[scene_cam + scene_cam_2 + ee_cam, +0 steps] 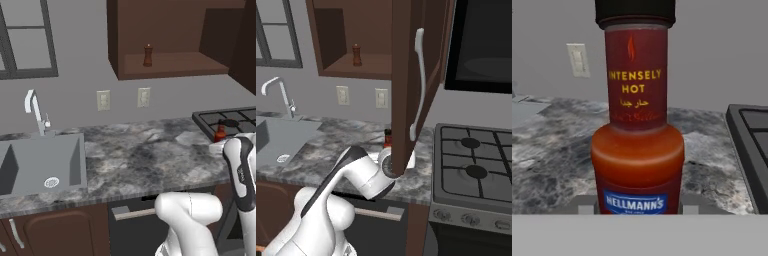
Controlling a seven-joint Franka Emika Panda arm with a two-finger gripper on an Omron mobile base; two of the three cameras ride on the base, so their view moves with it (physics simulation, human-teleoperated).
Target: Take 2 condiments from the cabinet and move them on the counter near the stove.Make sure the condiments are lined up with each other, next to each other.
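Now the sauce bottle (638, 125) stands upright directly ahead of the jaws, low on the worktop (145, 160) beside the stove (476, 160). Whether the jaws clamp it, I cannot tell. The pepper mill (148, 55) waits far above, on the cabinet (170, 64) shelf.

Two base cameras behind the arm, one hand camera close in.

Left base view faces forward and down from the left over the counter (145, 155); right base view, from the right, shares it and the stove (476, 160). Hand view sits just before the sauce bottle (637, 130).

Grey sink (30, 167), curved faucet (35, 112), 2 wall outlets (103, 100).
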